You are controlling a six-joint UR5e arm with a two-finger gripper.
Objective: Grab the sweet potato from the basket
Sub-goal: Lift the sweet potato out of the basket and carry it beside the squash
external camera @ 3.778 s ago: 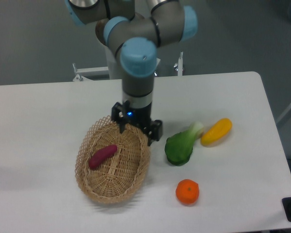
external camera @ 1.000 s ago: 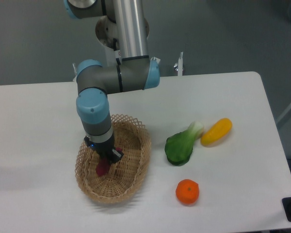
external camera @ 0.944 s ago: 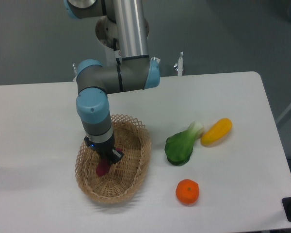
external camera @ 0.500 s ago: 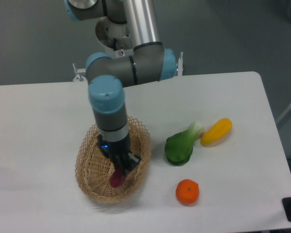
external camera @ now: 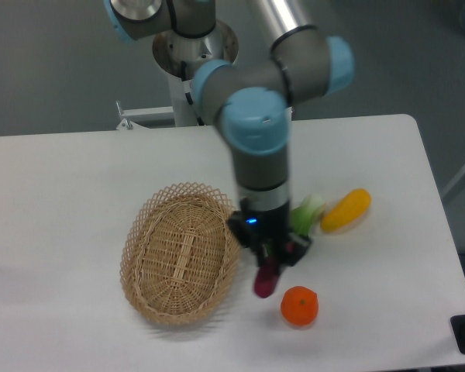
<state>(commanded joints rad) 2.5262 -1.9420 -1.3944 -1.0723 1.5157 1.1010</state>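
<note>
My gripper (external camera: 268, 262) is shut on the reddish-purple sweet potato (external camera: 265, 281), which hangs from it above the table, just right of the basket and left of the orange. The light tan wicker basket (external camera: 180, 254) lies on the table at the left with nothing in it. The arm's wrist hides the upper end of the sweet potato.
An orange (external camera: 299, 305) lies just below right of the gripper. A green bok choy (external camera: 304, 213) is partly hidden behind the wrist, and a yellow squash (external camera: 346, 210) lies to its right. The table's right edge is beyond the squash.
The gripper came down into the basket, closed on the sweet potato, lifted it out and carried it right, past the basket's rim, to a spot beside the orange.
</note>
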